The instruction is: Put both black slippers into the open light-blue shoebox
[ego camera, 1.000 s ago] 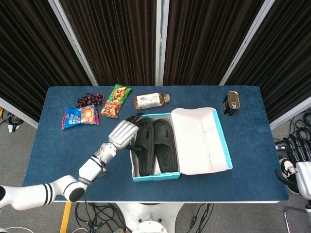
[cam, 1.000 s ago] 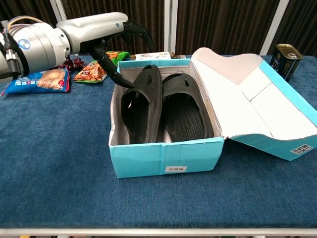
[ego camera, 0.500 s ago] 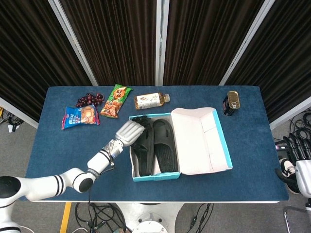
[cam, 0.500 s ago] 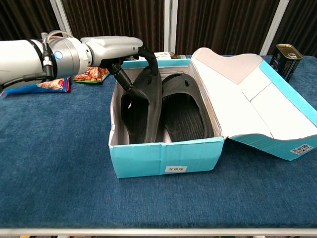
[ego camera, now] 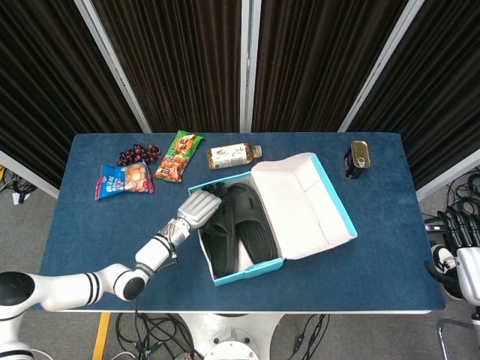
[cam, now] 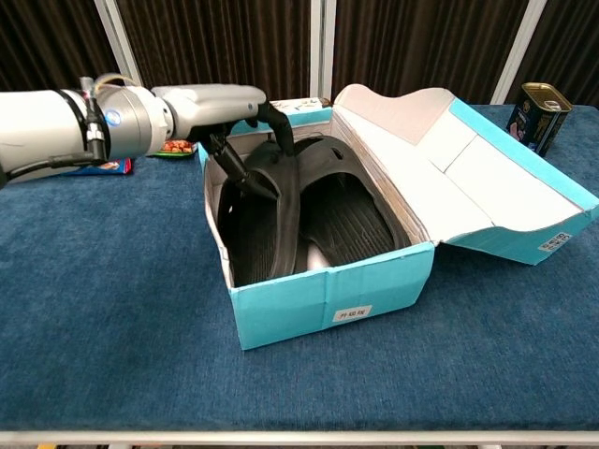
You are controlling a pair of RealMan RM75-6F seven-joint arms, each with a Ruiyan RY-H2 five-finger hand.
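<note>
The open light-blue shoebox (ego camera: pixel 252 271) (cam: pixel 329 301) sits mid-table, turned at an angle, with its lid (ego camera: pixel 300 204) (cam: pixel 449 154) flung back to the right. Both black slippers are inside. The right one (ego camera: pixel 251 223) (cam: pixel 348 208) lies flat. The left one (ego camera: pixel 216 236) (cam: pixel 264 220) stands tilted on its edge against the box's left wall. My left hand (ego camera: pixel 196 207) (cam: pixel 245 140) reaches over that wall and pinches the tilted slipper's upper edge between thumb and fingers. My right hand shows at the right edge of the head view.
Along the far edge lie grapes (ego camera: pixel 138 154), a blue snack bag (ego camera: pixel 124 180), an orange-green snack bag (ego camera: pixel 178 156) and a tea bottle (ego camera: pixel 232 155). A small can (ego camera: pixel 359 159) (cam: pixel 530 112) stands at the back right. Dark curtains hang behind the table.
My left hand came down from above the box onto the left slipper. The box then swung round, its front end going right, and the slipper tipped further onto its edge.
</note>
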